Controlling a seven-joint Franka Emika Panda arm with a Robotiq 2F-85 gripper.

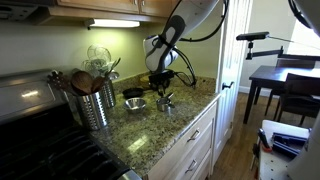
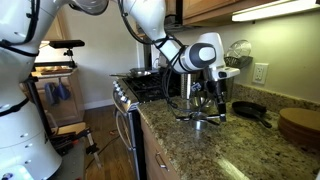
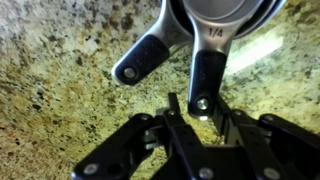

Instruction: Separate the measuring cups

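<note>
The measuring cups [image 3: 225, 15] are shiny silver and nested at the top of the wrist view. Two flat dark-ended handles stick out: one [image 3: 145, 58] slants left and is free, the other [image 3: 207, 65] points down between my fingers. My gripper [image 3: 200, 108] is closing on the end of that handle, low over the speckled granite counter [image 3: 60, 90]. In both exterior views the gripper [image 1: 160, 84] [image 2: 206, 98] points down just above the cups [image 1: 165, 101] [image 2: 205, 118] near the counter's front edge.
A ribbed steel canister of wooden spoons [image 1: 97, 106] stands by the stove. A small silver bowl [image 1: 135, 103] and a black pan [image 1: 133, 93] [image 2: 250, 110] lie behind the cups. A wooden board [image 2: 300, 125] and a wire whisk rack [image 1: 99, 57] stand near the wall.
</note>
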